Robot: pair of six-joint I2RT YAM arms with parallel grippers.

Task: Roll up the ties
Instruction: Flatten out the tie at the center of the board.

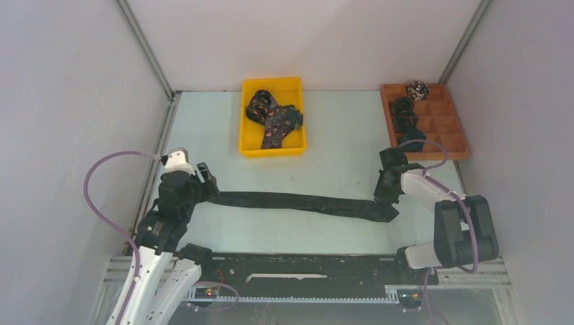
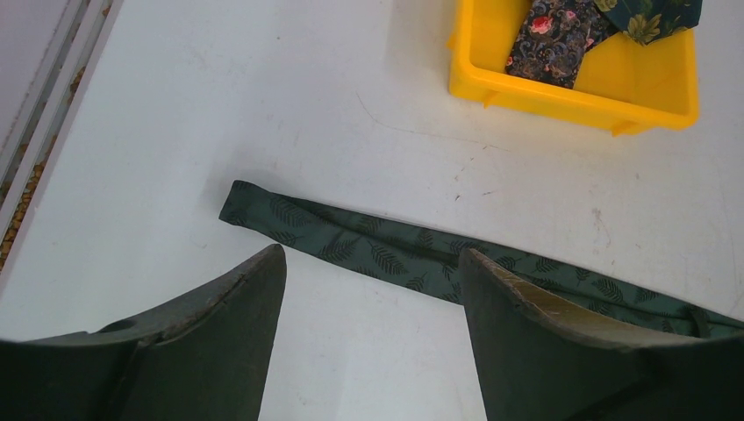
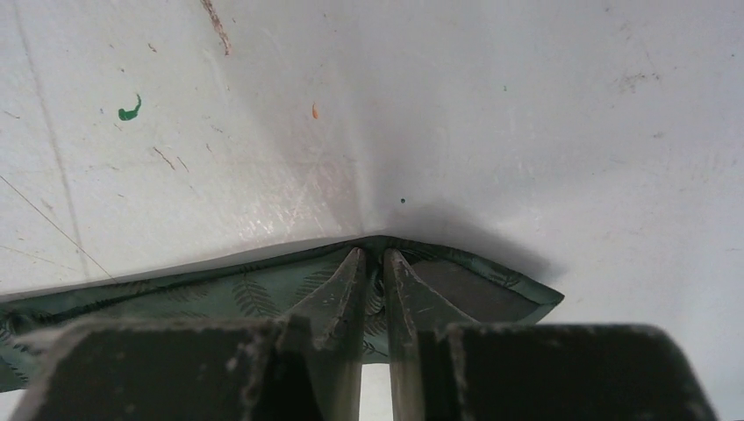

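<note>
A dark green tie with a leaf pattern lies stretched across the table from left to right. Its narrow end lies just beyond my left gripper, which is open and empty above the table. My left gripper sits at the tie's left end in the top view. My right gripper is shut on the tie's wide pointed end; in the top view the right gripper is at the tie's right end. More patterned ties lie in the yellow bin.
A yellow bin stands at the back centre; it also shows in the left wrist view. A brown compartment tray at the back right holds several rolled ties. Grey walls enclose the table on three sides.
</note>
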